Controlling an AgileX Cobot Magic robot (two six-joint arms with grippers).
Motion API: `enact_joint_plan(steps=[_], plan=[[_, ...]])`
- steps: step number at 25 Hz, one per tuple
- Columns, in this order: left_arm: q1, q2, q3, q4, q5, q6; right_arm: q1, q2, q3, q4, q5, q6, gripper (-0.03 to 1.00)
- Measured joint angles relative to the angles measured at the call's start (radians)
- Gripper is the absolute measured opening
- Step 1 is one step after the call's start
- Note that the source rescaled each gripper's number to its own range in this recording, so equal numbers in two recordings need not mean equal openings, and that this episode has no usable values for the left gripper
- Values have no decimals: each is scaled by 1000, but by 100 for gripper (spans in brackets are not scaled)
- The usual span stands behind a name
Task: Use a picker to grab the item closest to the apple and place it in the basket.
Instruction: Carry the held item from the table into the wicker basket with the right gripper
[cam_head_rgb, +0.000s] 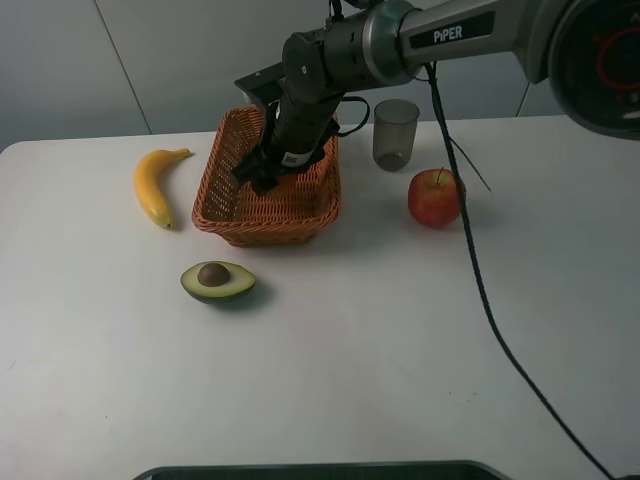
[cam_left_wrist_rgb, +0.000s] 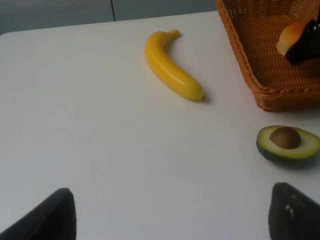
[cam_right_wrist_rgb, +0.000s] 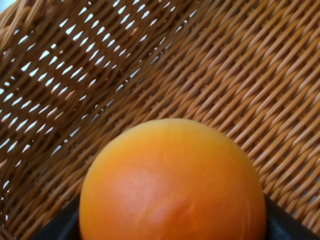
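My right gripper (cam_head_rgb: 264, 170) reaches across into the wicker basket (cam_head_rgb: 222, 214) and is shut on an orange (cam_right_wrist_rgb: 172, 182). In the right wrist view the orange hangs just over the basket's woven floor (cam_right_wrist_rgb: 225, 65), with dark fingers (cam_right_wrist_rgb: 292, 226) showing at its sides. In the left wrist view the orange (cam_left_wrist_rgb: 291, 38) sits inside the basket (cam_left_wrist_rgb: 239, 52), partly behind the dark gripper. The red apple (cam_head_rgb: 434, 197) rests on the table right of the basket. My left gripper (cam_left_wrist_rgb: 172, 220) is open over bare table, holding nothing.
A banana (cam_head_rgb: 152, 185) lies left of the basket. A halved avocado (cam_head_rgb: 218, 281) sits in front of it. A grey cup (cam_head_rgb: 396, 133) stands behind the apple. The arm's black cable (cam_head_rgb: 480, 280) trails across the table's right side.
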Motion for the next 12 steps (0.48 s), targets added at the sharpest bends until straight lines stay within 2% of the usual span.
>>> enact_joint_plan(steps=[3, 4, 5, 6, 7, 8, 9, 12], plan=[[0, 0, 0, 0, 0, 0, 0, 2, 0, 0, 0, 0, 0], [0, 0, 0, 0, 0, 0, 0, 2, 0, 0, 0, 0, 8], [0, 0, 0, 0, 0, 0, 0, 2, 0, 0, 0, 0, 28], [0, 0, 0, 0, 0, 0, 0, 2, 0, 0, 0, 0, 58], [0, 0, 0, 0, 0, 0, 0, 2, 0, 0, 4, 0, 78], [0, 0, 0, 0, 0, 0, 0, 2, 0, 0, 4, 0, 89], [0, 0, 0, 0, 0, 0, 0, 0, 0, 0, 8, 0, 95], [0, 0, 0, 0, 0, 0, 0, -22, 0, 2, 16, 0, 99]])
